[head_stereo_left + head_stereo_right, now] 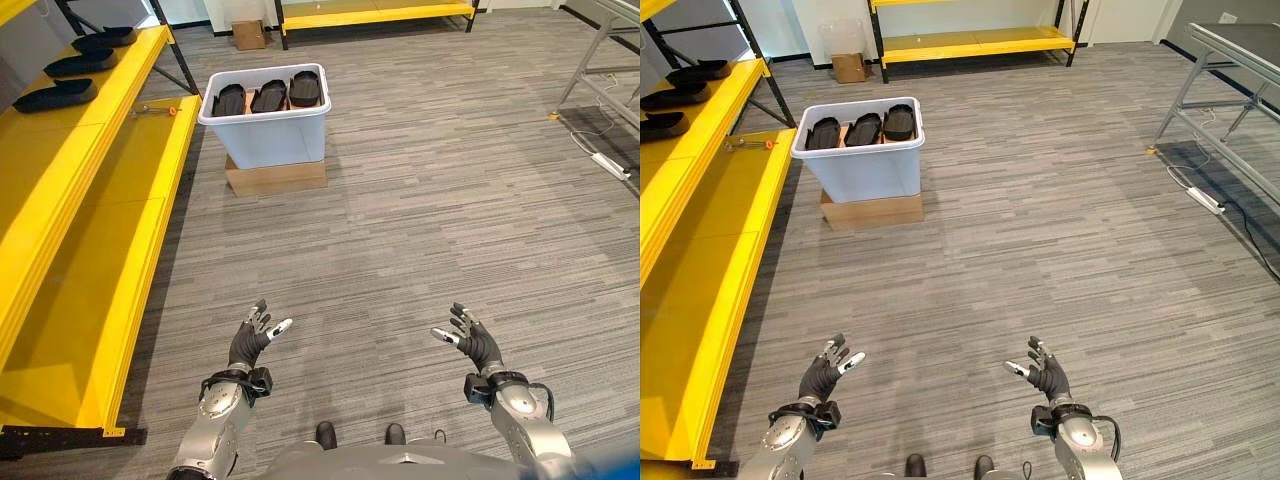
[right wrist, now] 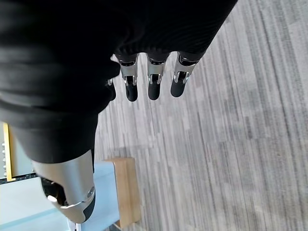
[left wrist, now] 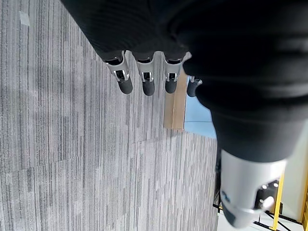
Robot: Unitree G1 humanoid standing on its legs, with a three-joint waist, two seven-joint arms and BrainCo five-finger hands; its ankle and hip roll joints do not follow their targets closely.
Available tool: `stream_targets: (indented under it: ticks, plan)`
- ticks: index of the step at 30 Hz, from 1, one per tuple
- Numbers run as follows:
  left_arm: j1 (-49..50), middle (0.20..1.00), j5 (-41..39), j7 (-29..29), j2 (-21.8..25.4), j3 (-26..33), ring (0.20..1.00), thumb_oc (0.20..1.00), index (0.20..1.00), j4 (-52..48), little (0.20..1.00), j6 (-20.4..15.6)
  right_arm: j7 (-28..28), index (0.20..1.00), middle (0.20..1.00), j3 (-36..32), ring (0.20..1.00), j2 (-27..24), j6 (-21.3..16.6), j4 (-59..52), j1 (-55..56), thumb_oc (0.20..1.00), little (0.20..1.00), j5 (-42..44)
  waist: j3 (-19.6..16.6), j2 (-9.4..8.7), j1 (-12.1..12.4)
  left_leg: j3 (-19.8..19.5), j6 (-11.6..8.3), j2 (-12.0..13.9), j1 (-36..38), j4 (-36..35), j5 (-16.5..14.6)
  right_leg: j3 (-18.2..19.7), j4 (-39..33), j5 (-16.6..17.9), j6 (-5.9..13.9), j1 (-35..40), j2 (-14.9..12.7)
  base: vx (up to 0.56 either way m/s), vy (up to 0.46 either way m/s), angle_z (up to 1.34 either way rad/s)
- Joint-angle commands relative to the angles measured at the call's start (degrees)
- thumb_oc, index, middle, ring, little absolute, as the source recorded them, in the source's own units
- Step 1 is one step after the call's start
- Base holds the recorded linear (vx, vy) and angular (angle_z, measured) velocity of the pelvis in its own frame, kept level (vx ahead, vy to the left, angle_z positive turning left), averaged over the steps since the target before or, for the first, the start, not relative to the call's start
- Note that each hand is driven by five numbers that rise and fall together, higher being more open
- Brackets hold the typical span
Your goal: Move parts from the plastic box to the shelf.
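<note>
A pale blue plastic box (image 1: 265, 135) stands on a cardboard base (image 1: 276, 176) across the carpet ahead, left of centre. Three black parts (image 1: 269, 96) lie side by side in it. The yellow shelf (image 1: 60, 200) runs along my left; three more black parts (image 1: 55, 96) rest on its upper level. My left hand (image 1: 252, 340) and right hand (image 1: 470, 338) hover low in front of me, well short of the box, both open with fingers straight and nothing in them. Straight fingers (image 3: 146, 79) appear in the left wrist view and fingers (image 2: 153, 82) in the right wrist view.
A second yellow shelf (image 1: 375, 15) runs along the far wall, with a small cardboard carton (image 1: 248, 35) beside it. A grey metal table frame (image 1: 605, 60) and a white power strip (image 1: 610, 165) sit at the right. Grey carpet (image 1: 400, 260) lies between me and the box.
</note>
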Motion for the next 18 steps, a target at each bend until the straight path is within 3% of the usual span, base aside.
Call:
stream_targets:
  ticks: [1, 18]
  plan:
    - [-2.0, 1.0, -0.7, 0.7, 0.9, 2.0, 1.0, 1.0, 1.0, -0.2, 1.0, -2.3, 0.1, 1.0, 1.0, 0.0, 1.0, -1.0, -1.7, -1.6, -0.9, 1.0, 1.0, 2.1, -1.2, -1.34, 0.3, -0.5, -3.44, 2.9, 1.0, 0.4, -1.6, -1.9, 0.6, 1.0, 4.5, -0.2, -3.8, 0.0, 0.0, 0.0]
    - [-1.9, 1.0, -0.5, 0.5, 0.8, 2.1, 1.0, 1.0, 1.0, 0.3, 1.0, -2.1, -0.1, 1.0, 1.0, 0.0, 1.0, -0.8, -1.3, -0.9, -0.9, 1.0, 1.0, 1.9, -1.1, -1.26, 0.4, -0.5, -3.43, 2.8, 0.9, 0.4, -1.4, -1.9, 0.6, 1.1, 4.43, -0.2, -3.8, 0.0, 0.0, 0.0]
